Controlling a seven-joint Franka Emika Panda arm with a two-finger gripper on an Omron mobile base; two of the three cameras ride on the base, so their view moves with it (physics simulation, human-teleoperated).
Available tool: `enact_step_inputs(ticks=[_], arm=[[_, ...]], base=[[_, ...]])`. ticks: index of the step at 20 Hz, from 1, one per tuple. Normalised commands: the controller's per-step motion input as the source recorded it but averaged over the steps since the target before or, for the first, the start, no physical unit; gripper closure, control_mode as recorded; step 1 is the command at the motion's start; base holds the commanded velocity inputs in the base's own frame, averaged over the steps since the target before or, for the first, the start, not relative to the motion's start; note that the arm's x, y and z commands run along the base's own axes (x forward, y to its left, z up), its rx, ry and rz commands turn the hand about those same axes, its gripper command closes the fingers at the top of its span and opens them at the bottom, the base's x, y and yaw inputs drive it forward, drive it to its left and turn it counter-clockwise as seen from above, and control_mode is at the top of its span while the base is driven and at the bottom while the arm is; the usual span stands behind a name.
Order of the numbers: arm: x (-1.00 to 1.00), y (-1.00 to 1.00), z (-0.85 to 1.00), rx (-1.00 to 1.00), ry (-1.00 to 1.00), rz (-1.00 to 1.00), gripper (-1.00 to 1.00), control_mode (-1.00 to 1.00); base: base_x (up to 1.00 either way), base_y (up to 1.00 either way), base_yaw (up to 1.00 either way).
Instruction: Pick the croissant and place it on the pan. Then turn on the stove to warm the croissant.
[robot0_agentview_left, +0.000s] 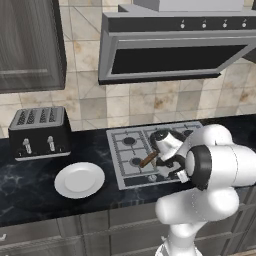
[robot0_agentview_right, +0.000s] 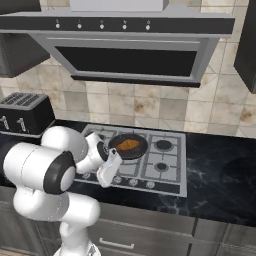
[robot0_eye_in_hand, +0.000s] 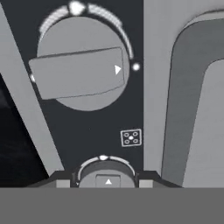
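The croissant (robot0_agentview_right: 128, 144) lies inside the dark pan (robot0_agentview_right: 131, 152), which sits on a back burner of the stove (robot0_agentview_right: 167, 162). The pan's brown handle (robot0_agentview_left: 148, 160) sticks out toward the front left. My gripper (robot0_agentview_right: 105, 182) points down at the stove's front knob row, just in front of the pan. In the hand view my gripper (robot0_eye_in_hand: 105, 181) is open, with its fingertips (robot0_eye_in_hand: 63, 180) on either side of a round knob (robot0_eye_in_hand: 107, 171). A second, larger-looking knob (robot0_eye_in_hand: 81, 72) lies beyond it, its bar turned sideways.
A round white plate (robot0_agentview_left: 79, 179) rests on the dark counter left of the stove. The black toaster (robot0_agentview_left: 39, 132) stands behind it by the wall. A range hood (robot0_agentview_right: 125, 55) hangs above the cooktop. More knobs (robot0_agentview_right: 150, 184) line the stove's front edge.
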Motion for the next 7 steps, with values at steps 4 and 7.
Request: enact_step_inputs(ticks=[4,7], arm=[[-0.17,0.00,-0.15,0.00,0.00,0.35,1.00,-1.00],[-0.10,0.00,-0.14,0.00,0.00,0.34,1.00,-1.00]], base=[[0.00,0.00,0.00],[0.00,0.00,0.00]])
